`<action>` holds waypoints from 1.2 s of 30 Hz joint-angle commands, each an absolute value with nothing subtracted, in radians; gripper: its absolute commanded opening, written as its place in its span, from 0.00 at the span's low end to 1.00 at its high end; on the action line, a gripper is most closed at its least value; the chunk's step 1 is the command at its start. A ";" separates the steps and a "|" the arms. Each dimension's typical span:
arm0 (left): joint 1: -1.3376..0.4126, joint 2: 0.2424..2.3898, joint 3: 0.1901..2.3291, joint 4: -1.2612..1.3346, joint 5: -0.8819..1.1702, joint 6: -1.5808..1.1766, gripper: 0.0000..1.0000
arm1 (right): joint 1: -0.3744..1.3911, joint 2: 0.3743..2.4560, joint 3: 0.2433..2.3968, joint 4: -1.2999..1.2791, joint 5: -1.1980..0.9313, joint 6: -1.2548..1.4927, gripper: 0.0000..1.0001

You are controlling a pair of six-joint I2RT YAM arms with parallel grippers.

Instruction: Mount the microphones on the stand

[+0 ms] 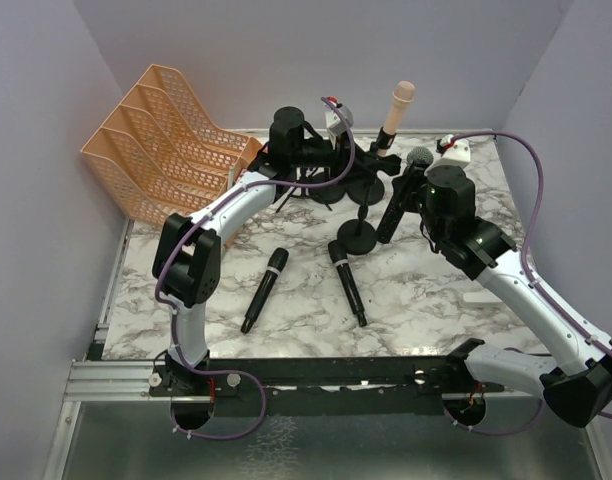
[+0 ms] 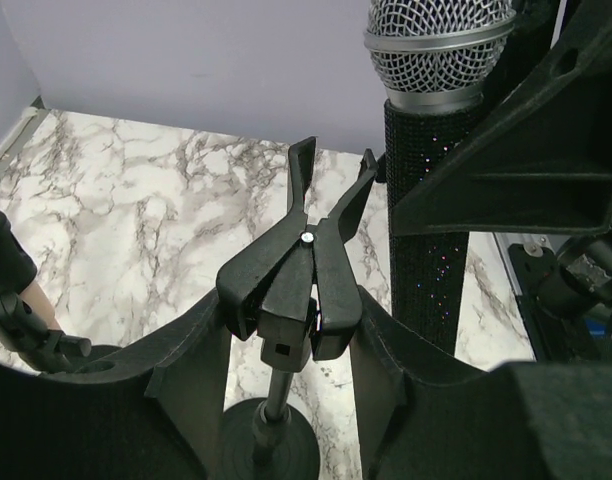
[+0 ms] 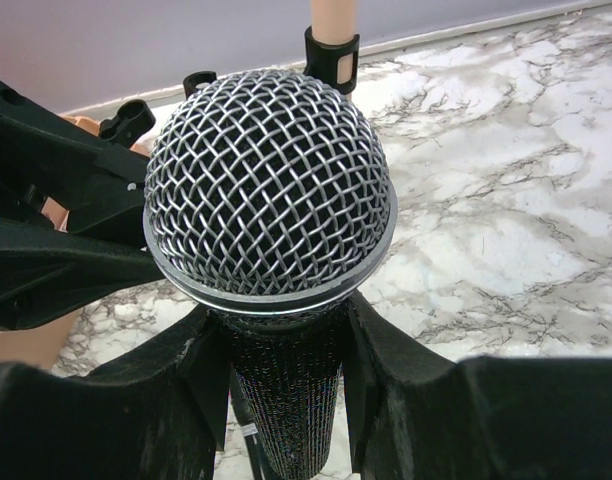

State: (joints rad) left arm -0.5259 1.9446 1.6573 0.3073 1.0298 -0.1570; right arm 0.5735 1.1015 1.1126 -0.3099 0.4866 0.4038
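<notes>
Now, microphones: four. The left black microphone (image 1: 264,290) and the right black microphone (image 1: 348,282) lie flat on the table (image 1: 436,290). The pink microphone (image 1: 399,103) stands upright in a clip at the back. The mesh-head microphone (image 3: 271,190) is up off the table.
Stands (image 1: 361,190): a black cluster at the back, count unclear.
Right gripper (image 3: 286,375): clenched round the mesh-head microphone's sparkly body, head up.
Left gripper (image 2: 291,340): fingers pressed on both sides of a stand clip (image 2: 291,280), just beside that microphone.

Orange mesh file rack (image 1: 161,140) at back left, small white block (image 1: 456,150) at front right, marbled tabletop (image 1: 426,300) beneath.
</notes>
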 commanded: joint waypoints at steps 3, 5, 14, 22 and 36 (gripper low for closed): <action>-0.532 1.910 1.669 0.355 0.968 -0.177 0.57 | 0.557 1.100 1.131 -0.296 0.528 0.397 0.09; -0.532 1.922 1.691 0.358 0.963 -0.176 0.65 | 0.555 1.097 1.127 -0.296 0.526 0.394 0.09; -0.532 1.963 1.747 0.382 1.059 -0.141 0.79 | 0.542 1.082 1.102 -0.309 0.548 0.396 0.09; -0.532 1.983 1.758 0.391 1.193 -0.128 0.79 | 0.512 1.074 1.097 -0.320 0.554 0.395 0.09; -0.532 1.993 1.749 0.397 1.153 -0.150 0.44 | 0.487 1.057 1.096 -0.313 0.572 0.387 0.08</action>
State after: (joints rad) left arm -0.5278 1.9919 1.7424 0.3748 1.1366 -0.1551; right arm 0.4953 1.0748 1.0996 -0.3244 0.5304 0.3996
